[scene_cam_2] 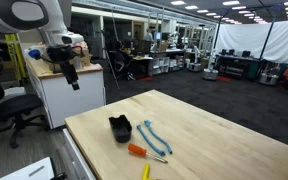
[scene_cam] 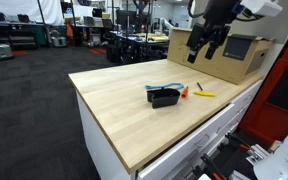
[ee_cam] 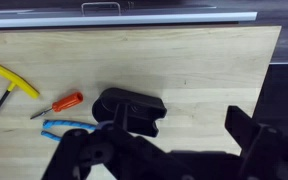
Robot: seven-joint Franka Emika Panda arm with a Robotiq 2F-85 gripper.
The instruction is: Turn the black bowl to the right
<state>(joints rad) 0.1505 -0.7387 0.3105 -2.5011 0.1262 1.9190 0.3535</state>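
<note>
Arm: white, rounded joints (scene_cam_2: 29, 15), raised well above the bench (scene_cam: 109, 105), with the wrist bent so the claw (scene_cam: 206, 45) points down.
Claw: black, with two blocky fingers (ee_cam: 252, 138) standing apart and nothing between them.
Bowl: matte black (scene_cam: 164, 97), low and boxy with rounded corners. It sits on the bench well below the claw. In the wrist view it lies just ahead of one fingertip, off the claw's centre line.
Blue loop: thin, glossy and curved (ee_cam: 64, 127), just beside the bowl.
Screwdriver: orange handle and slim metal shaft (ee_cam: 59, 103), lying farther out than the loop.
Yellow key: T-shaped (ee_cam: 9, 85), the farthest from the claw.
Bench: pale wood top with a smooth grain, over white drawers.
Box: pale tan cardboard (scene_cam: 239, 60) with a dark grey panel, behind the claw.
</note>
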